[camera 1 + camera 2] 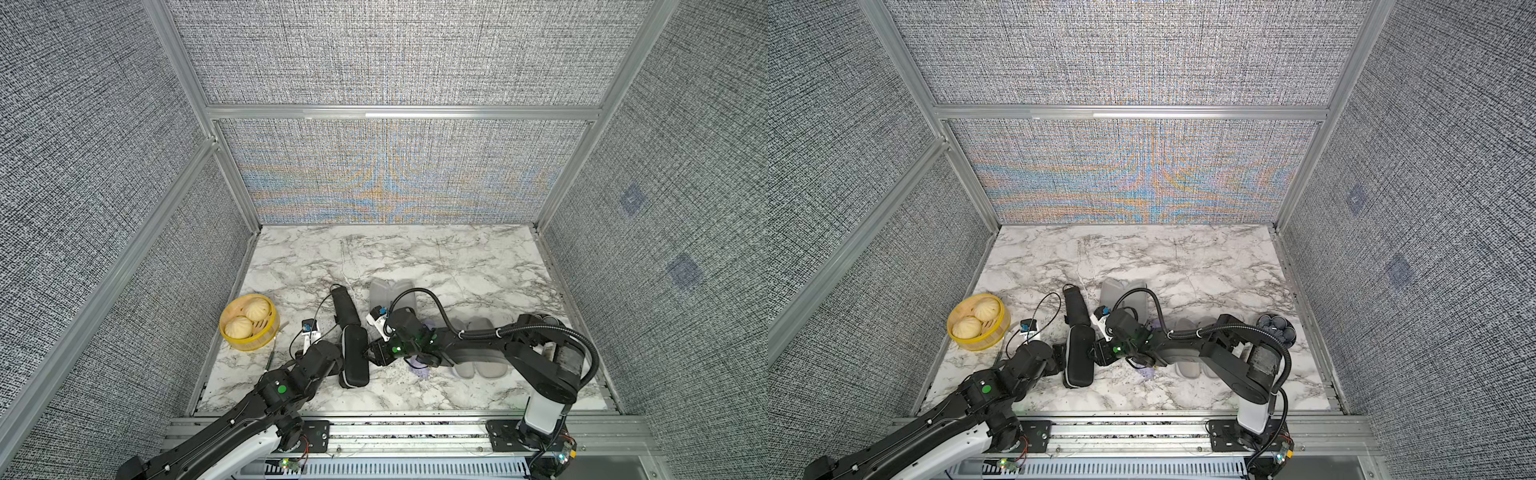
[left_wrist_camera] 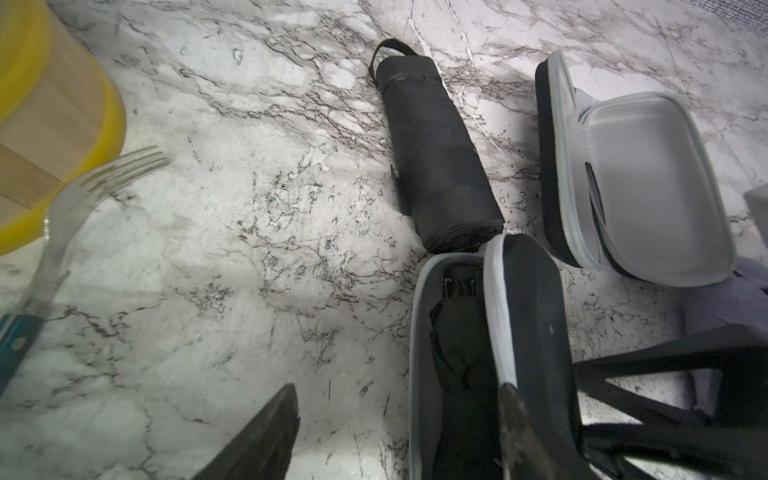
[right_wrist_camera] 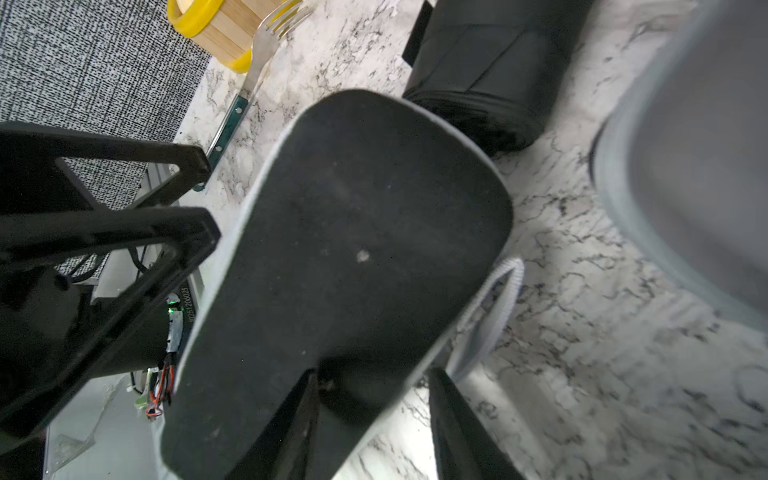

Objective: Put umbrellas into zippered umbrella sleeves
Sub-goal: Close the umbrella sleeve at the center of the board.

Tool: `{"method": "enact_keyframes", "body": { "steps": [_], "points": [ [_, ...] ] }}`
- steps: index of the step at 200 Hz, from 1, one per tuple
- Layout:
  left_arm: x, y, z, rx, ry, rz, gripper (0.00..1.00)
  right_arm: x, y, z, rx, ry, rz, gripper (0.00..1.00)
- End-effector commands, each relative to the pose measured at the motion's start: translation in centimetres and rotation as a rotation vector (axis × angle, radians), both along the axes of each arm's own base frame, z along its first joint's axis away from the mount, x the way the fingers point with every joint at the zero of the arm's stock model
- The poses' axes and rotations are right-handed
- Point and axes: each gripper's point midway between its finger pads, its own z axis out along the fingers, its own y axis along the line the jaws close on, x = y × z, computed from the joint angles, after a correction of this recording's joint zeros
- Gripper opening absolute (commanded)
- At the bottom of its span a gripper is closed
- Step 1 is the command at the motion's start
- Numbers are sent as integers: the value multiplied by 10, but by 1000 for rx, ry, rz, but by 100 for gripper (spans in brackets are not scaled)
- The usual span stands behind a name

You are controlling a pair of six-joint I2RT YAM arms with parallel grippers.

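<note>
Flanking the black sleeve [image 1: 354, 361] in both top views, how do the two end effectors stand? (Student)

Left end effector [image 2: 398, 390]: released, jaws spread wide. One finger [image 2: 266, 436] is over bare surface [image 2: 249, 291], the other at the lid's edge. Right end effector [image 3: 374, 374]: jaws parted about the lid's rim. A bright sliver of surface shows beside one finger, so nothing is clamped. (Tutor)

Where are the umbrellas? (Student)

One black umbrella [image 2: 461, 374] lies inside this sleeve, with the lid ajar and the zip not yet run. A second black umbrella [image 2: 436, 158] lies loose on the surface, end-on against the sleeve's far end. Just beside it an empty sleeve [image 2: 648, 187] lies open, grey lining up. A third sleeve [image 1: 478, 369] lies open under the right arm. Lavender fabric [image 1: 417, 370] shows near it, too hidden to identify. (Tutor)

How will they handle? (Student)

By judgement, the sleeve's shell is stiff and light. It appears hinged along one long side and likely to spring ajar. Press the lid at mid-length and pinch the rim near the zip, where a pale cord loop [image 3: 498, 299] hangs. The umbrella is soft fabric over stiff ribs, light and yielding. Grasp it across the middle of the bundle, not by its strap. (Tutor)
</note>
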Motion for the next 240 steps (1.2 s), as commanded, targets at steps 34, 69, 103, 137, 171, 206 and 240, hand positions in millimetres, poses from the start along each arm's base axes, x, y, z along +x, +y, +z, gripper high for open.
{"method": "enact_keyframes", "body": {
  "steps": [34,69,103,137,171,206,240],
  "points": [
    [1,11,2,-7,-33,53,77,-8,12,-8,-5,26,26,48],
    [5,-12,-14,-54,-14,-18,89,-12,10,-19,-21,63,18,57],
    [6,-13,-35,12,64,-9,76,-12,9,-26,-23,83,8,59],
    [1,-17,-57,-57,81,5,57,-10,4,-27,6,125,-4,77],
    [-7,-11,-64,-66,103,16,56,-5,-9,-25,24,133,-24,99],
    [-13,-6,-78,-75,119,25,47,-8,-1,-26,75,184,-5,99],
    [-13,-24,-85,-179,120,-13,40,-9,6,-38,62,230,-9,92]
  ]
}}
